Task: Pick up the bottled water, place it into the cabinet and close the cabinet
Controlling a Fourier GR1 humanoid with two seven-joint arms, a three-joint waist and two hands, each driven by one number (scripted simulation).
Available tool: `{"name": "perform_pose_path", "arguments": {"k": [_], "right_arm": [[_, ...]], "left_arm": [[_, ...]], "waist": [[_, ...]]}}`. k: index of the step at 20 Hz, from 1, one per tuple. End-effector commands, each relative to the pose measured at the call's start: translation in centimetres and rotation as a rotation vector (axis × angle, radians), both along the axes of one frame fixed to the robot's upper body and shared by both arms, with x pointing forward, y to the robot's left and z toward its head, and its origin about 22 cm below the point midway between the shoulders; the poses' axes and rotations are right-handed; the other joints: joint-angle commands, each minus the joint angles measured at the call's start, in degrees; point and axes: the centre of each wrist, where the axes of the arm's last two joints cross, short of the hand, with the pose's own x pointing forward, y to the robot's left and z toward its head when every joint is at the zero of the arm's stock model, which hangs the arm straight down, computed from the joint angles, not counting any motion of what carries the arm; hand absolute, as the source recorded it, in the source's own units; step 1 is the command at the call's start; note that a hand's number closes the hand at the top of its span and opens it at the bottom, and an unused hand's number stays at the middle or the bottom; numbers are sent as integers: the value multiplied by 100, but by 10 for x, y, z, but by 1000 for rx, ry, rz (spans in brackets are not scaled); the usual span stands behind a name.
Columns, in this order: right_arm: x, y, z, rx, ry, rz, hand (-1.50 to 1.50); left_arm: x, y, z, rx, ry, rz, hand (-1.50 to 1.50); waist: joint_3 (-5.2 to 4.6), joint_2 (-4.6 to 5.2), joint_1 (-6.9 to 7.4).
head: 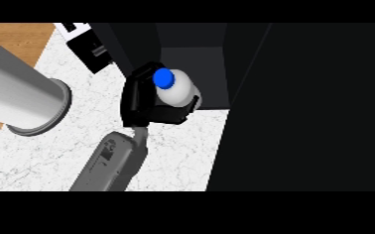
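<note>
At the cabinet (pixel 190 54) mouth, blue-capped white bottled water (pixel 174 89) within curled hand (pixel 139 99).

Only one view is given, taken as from the robot's head and directed steeply down onto the surface (pixel 51 148); the scene is seen from close by, so that only a small part of the white marbled top is covered; a grey forearm (pixel 110 166) is admitted from the lower edge; the right half is filled by the dark cabinet (pixel 293 109), seen from above; no second view is supplied for overlap.
</note>
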Motion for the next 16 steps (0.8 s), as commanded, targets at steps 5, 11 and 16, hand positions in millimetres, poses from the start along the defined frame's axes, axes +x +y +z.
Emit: {"name": "perform_pose_path", "arguments": {"k": [5, 11, 16], "right_arm": [[-13, -3, 19, 38, -39, -7, -150], [-20, -9, 18, 23, -34, 7, -150], [-6, -14, 17, 27, -52, 8, -150]], "left_arm": [[47, -21, 22, 87, 13, 50, 150], [69, -30, 28, 168, 32, 68, 150], [79, -31, 9, 237, 48, 134, 150]], "waist": [[-4, 12, -8], [0, 10, -35], [0, 32, -34]]}}
